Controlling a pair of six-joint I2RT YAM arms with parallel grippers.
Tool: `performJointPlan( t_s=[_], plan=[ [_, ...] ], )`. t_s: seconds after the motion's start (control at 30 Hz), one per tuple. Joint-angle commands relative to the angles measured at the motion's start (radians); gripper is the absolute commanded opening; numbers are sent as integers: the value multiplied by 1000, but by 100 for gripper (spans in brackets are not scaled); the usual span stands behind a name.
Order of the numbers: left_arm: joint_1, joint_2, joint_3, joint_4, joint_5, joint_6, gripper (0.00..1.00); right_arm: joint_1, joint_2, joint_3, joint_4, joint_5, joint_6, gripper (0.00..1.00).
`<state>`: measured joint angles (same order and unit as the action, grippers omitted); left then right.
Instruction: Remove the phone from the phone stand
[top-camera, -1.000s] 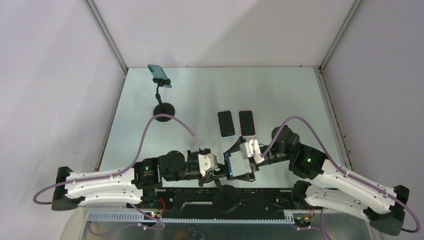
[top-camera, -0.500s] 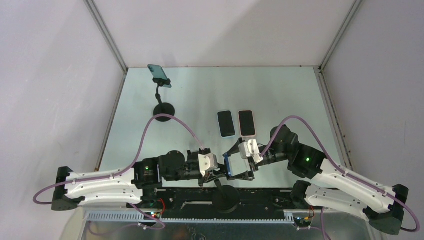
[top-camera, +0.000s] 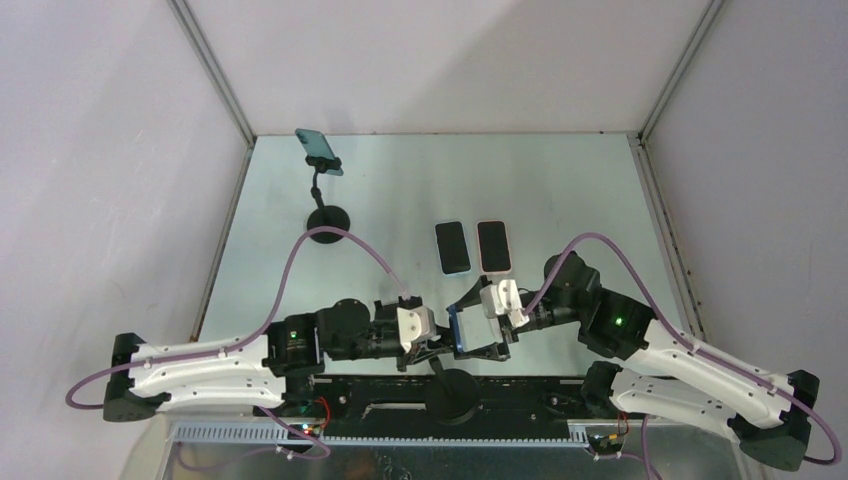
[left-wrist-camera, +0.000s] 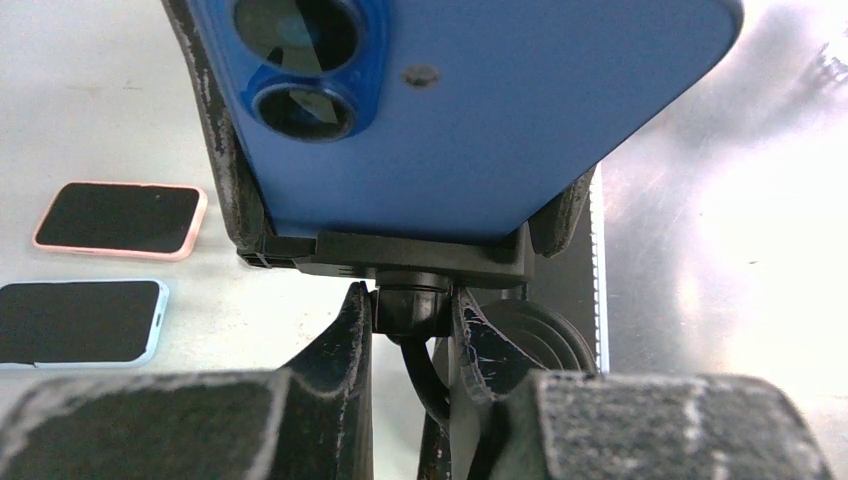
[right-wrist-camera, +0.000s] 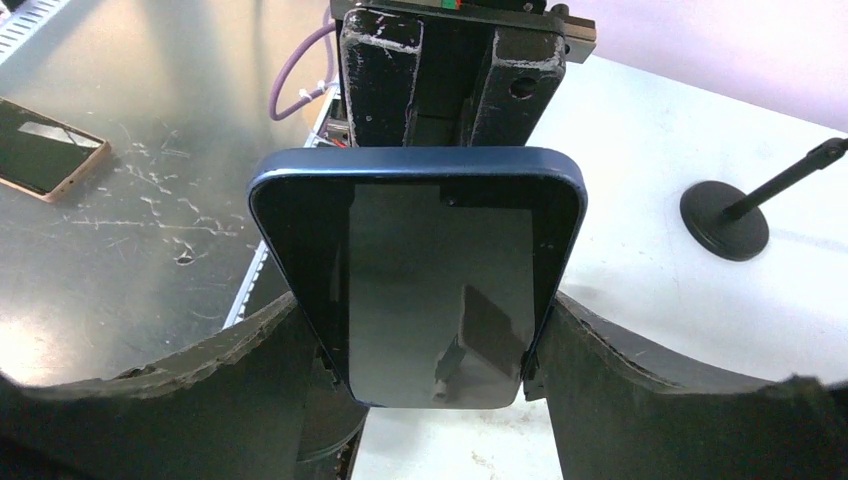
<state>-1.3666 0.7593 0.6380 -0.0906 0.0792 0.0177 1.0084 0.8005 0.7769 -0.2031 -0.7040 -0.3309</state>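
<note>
A blue phone (top-camera: 455, 328) sits in the clamp of a black phone stand (top-camera: 451, 395) at the table's near edge. In the left wrist view the phone's blue back (left-wrist-camera: 470, 110) rests in the clamp (left-wrist-camera: 420, 255). My left gripper (left-wrist-camera: 410, 310) is shut on the stand's ball joint just under the clamp. In the right wrist view the phone's dark screen (right-wrist-camera: 430, 280) faces the camera. My right gripper (right-wrist-camera: 430, 350) is shut on the phone's two long sides. Both grippers meet at the stand in the top view, left (top-camera: 432, 343) and right (top-camera: 480, 325).
Two phones lie face up mid-table, one light blue (top-camera: 452, 247) and one pink (top-camera: 494, 245). A second stand (top-camera: 327, 218) at the back left holds a teal phone (top-camera: 319, 150). A purple cable (top-camera: 340, 240) arcs over the left arm.
My right gripper and the blue phone have stayed in place. My left gripper has stayed on the stand.
</note>
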Motion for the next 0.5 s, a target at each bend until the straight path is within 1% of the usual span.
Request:
performJointPlan(
  t_s=[0.0,0.17,0.37,0.47],
  plan=[
    [-27,-12,86,169,113,32,0,-12,11,37,75,168,-59,0],
    [-45,10,104,173,141,26,0,-44,30,27,135,210,-83,0],
    [-93,34,113,188,142,31,0,-114,33,-5,193,192,-103,0],
    [-107,41,115,198,154,25,0,-156,39,-16,247,173,-108,0]
  ],
)
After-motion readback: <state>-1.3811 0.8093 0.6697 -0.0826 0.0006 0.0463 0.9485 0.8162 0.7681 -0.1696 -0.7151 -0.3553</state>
